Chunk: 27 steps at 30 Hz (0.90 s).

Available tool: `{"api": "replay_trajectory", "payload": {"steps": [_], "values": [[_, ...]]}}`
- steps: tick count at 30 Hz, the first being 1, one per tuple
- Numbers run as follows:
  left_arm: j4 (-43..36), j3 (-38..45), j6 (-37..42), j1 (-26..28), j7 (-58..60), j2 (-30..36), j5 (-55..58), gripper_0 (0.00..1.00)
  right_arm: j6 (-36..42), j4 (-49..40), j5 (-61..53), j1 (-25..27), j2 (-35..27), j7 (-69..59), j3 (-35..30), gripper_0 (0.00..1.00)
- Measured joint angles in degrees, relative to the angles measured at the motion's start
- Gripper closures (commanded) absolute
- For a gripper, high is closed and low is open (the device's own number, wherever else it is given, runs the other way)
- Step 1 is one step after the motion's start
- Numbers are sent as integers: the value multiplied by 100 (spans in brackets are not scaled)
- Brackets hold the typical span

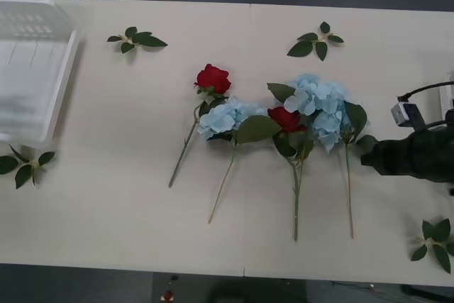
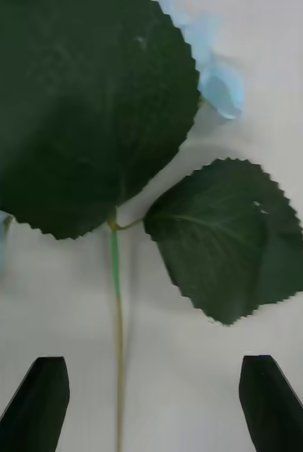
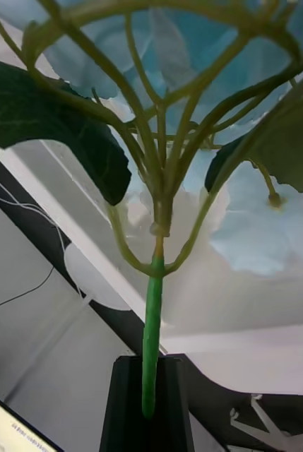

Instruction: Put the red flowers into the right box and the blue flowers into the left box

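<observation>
Blue flowers: two lie on the table [image 1: 142,196], a smaller head [image 1: 225,117] mid-table and a larger cluster [image 1: 319,110] nearer the right arm, stems pointing toward the robot. A third blue flower [image 3: 193,127] is in the left gripper [image 3: 151,402]: black fingers closed on its green stem [image 3: 151,339], which rises straight out from between them to branching stalks, pale petals and dark leaves. Seen from beneath; head cut off by the frame.

Red flowers: one rose [image 1: 213,78] lies beyond the smaller blue head, its stem running out toward the left box side. The second rose [image 1: 286,118] sits between the two blue heads, partly covered by a large leaf [image 1: 257,129] and the blue cluster.

Right gripper [image 2: 151,402]: fingers spread wide, holding nothing, over the table. Between them runs a thin stem [image 2: 116,296] up to two serrated dark leaves [image 2: 229,240]; a bit of blue petal beyond. In the front view the right arm [image 1: 415,154] is a dark blurred mass just beside the larger cluster.

Left box [image 1: 60,83]: white, translucent, at the far left of the table, cut by the frame edge; contents hard to make out.

Loose leaf sprigs at four spots: [image 1: 136,39], [image 1: 316,42], [image 1: 25,164], [image 1: 434,243]. Table pale, with a seam down the middle. Dark floor beyond.
</observation>
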Motion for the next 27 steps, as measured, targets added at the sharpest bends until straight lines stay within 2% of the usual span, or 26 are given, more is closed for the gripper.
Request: {"api": "replay_trajectory", "payload": {"steps": [3,4,5,6,8,10,19,23,25,27], "values": [[288,-274,-433,0,0,-6,11,97,-143,1,251,-93,89,-39,220,29],[351,-282,-461,0,0,-13,13,83,-176,2,331,-112,112,-39,286,29],[388,-264,-462,0,0,-22,13,43,-215,3,409,-126,131,-40,349,29],[410,-228,-462,0,0,-32,13,24,-262,5,474,-134,144,-42,415,30],[405,-133,-462,0,0,-47,14,5,-442,46,557,-135,164,-54,554,29],[362,-58,-462,0,0,-49,23,0,-623,169,625,-135,196,-122,683,29],[322,-21,-423,-357,-167,-49,450,0,-917,843,995,-182,751,-197,828,30],[185,541,451,-475,-1330,-50,1455,0,-1030,999,1004,-283,892,-197,844,30],[44,1158,937,-456,-1566,-63,1767,0,-1037,1015,1076,-317,928,-197,846,37],[-48,1778,1392,-452,-1564,-89,2249,0,-1137,1016,1131,-323,937,-197,847,52]]}}
